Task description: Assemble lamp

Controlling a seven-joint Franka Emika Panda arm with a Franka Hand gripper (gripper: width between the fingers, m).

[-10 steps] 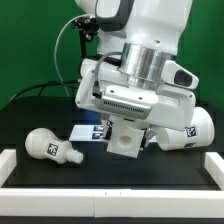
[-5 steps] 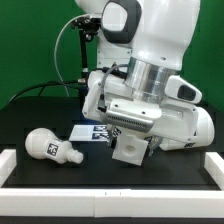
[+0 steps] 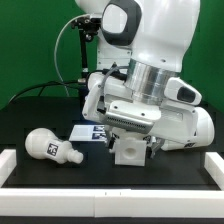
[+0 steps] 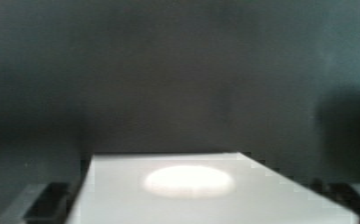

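Lamp base (image 3: 129, 152) now stands on the table, lower and squarer beneath the gripper (image 3: 131, 139) than a second ago, its fingers clamped on the sides. Set-down looks done, with the bulb (image 3: 52, 147) lying well apart from the hand, untouched.

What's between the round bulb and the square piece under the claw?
In the exterior view, the marker board lies between the bulb and the base, slightly farther back.

White bulb (image 3: 47, 145) lies on its side near the square base (image 3: 130, 152).
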